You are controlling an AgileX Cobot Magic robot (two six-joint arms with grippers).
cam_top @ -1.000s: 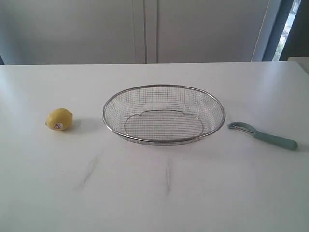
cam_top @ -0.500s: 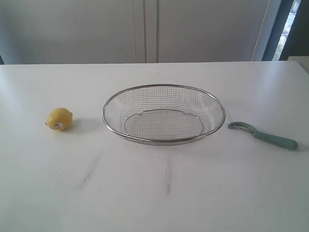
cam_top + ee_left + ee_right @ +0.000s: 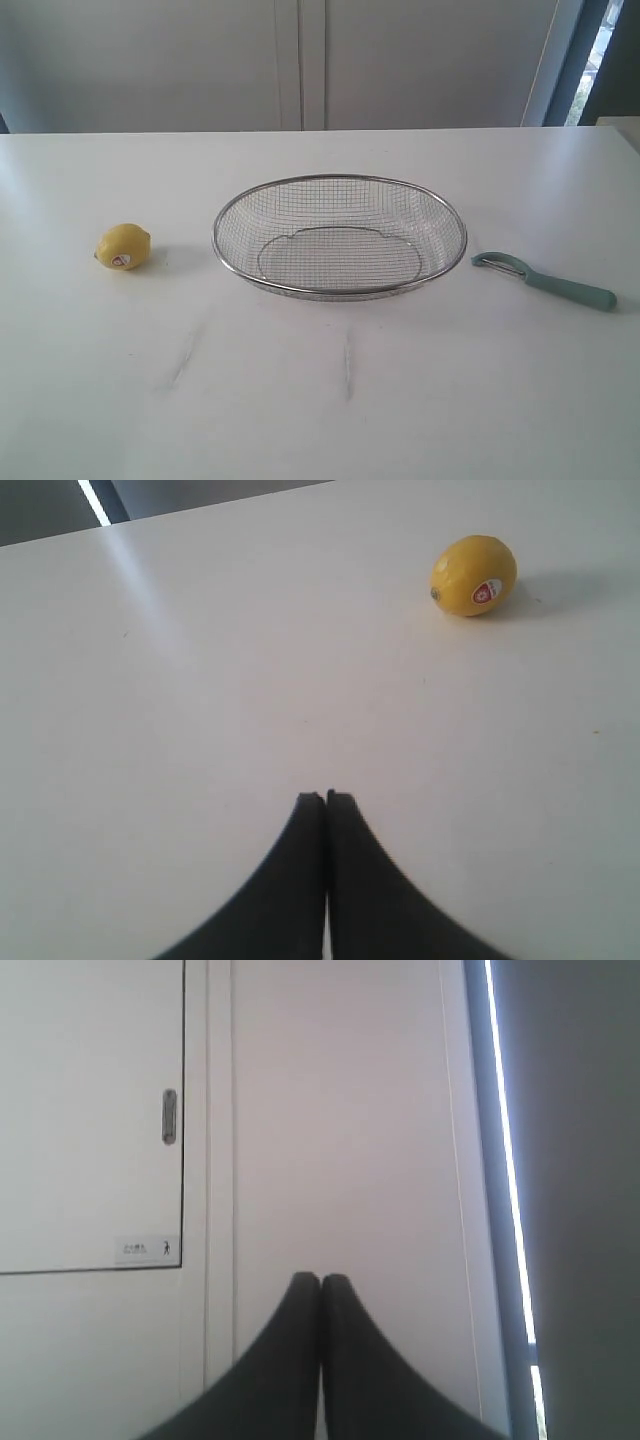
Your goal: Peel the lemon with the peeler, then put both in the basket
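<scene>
White, smooth bench with a soft sheen, broad and level. Bears three things in a loose row across its middle. At the left, set apart from the rest, a small yellow lemon lying on its side, white-and-red sticker turned to the front. In the centre, a shallow oval basket of silver wire mesh, sitting flat, white surface showing through the weave. At the right, just beside the basket's rim without touching it, a peeler: curved grey blade head toward the basket, pale teal handle slanting away to the right and front. Nearer the front, two faint grey streaks on bare surface.
</scene>
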